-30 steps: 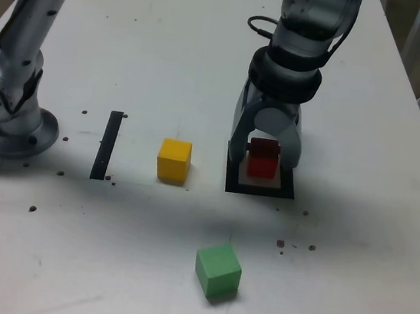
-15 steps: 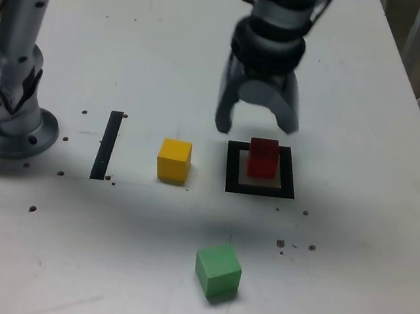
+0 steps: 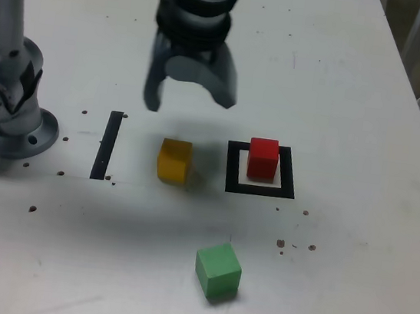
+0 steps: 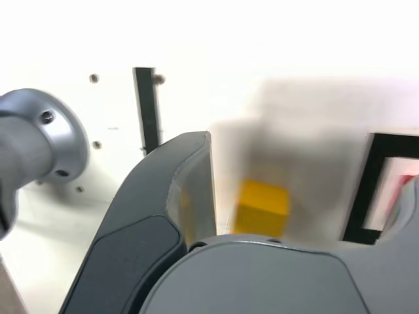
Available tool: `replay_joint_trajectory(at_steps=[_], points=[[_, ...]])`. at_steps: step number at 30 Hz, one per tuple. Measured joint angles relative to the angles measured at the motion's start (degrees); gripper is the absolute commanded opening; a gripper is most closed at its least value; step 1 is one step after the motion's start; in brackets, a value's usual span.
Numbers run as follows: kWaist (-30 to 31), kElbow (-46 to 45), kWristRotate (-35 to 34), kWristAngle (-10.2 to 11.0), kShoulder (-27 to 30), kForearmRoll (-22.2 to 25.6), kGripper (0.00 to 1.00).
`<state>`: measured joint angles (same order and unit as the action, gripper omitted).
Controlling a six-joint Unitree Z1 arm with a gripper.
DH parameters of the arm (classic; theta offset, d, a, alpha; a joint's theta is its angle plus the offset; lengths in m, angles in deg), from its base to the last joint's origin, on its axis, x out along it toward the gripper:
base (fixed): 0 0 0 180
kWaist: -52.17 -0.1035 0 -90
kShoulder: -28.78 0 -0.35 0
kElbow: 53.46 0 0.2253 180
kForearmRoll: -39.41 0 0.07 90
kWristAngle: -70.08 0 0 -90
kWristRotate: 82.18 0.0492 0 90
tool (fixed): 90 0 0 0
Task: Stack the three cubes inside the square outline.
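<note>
Your gripper (image 3: 189, 98) hangs wide open and empty above the yellow cube (image 3: 173, 160); the red cube (image 3: 263, 158) sits inside the square outline (image 3: 231, 167).

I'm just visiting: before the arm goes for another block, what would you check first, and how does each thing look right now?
1. Red cube sits inside the square outline: ok.
2. Gripper open and empty: ok.
3. Yellow cube upright on the table, nothing on it: ok.
4. Gripper centred over the yellow cube: cannot tell; it hovers above and behind it.
5. Green cube clear of the path, near the front edge: ok.
6. Stack complete: not ok, one cube placed.
</note>
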<state>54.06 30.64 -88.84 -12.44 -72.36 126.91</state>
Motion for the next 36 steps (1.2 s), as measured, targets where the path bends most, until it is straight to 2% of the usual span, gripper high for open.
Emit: replay_joint_trajectory(at_steps=[8, 13, 17, 20, 26, 28, 30, 36], points=[[1.6, -4.7, 1.8, -4.1, 1.3, -4.2, 0.97], [2.1, -6.4, 2.7, -5.1, -0.3, -6.9, 0.94], [2.4, -7.3, 3.1, -5.8, -2.1, -8.8, 0.89], [2.7, -7.4, 3.3, -6.6, -3.4, -9.8, 0.81], [3.4, -7.4, 3.4, -7.5, -5.7, -10.9, 0.4], [3.7, -7.4, 3.4, -7.4, -5.7, -11.4, 0.3], [3.9, -7.4, 3.4, -7.2, -5.7, -11.8, 0.27], [4.1, -7.4, 3.4, -7.1, -5.7, -12.3, 0.27]])
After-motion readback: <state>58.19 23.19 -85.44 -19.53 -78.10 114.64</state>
